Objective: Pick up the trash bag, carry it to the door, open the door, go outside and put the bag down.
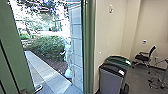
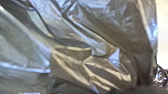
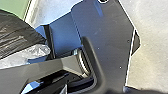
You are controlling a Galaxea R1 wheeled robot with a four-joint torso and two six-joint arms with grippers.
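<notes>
Here, in the head view, the door (image 1: 18,50) stands open on a path (image 1: 47,75), with a bush (image 1: 47,46) beyond it and bins (image 1: 110,80) and a chair (image 1: 144,57) to its right. In the left wrist view, the bag (image 2: 107,30) is close and creased. In the right wrist view, the bag shows too; whether either gripper grasps it, I cannot tell.

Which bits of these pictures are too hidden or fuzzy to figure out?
Inside the trash bag: left wrist view, hidden by its folds.
Inside the gray bin: head view, dark lid hides it.
Pale shape beside the outdoor wall: head view, too blurred to name.
Rest of the green door: head view, cut off by the left edge.
</notes>
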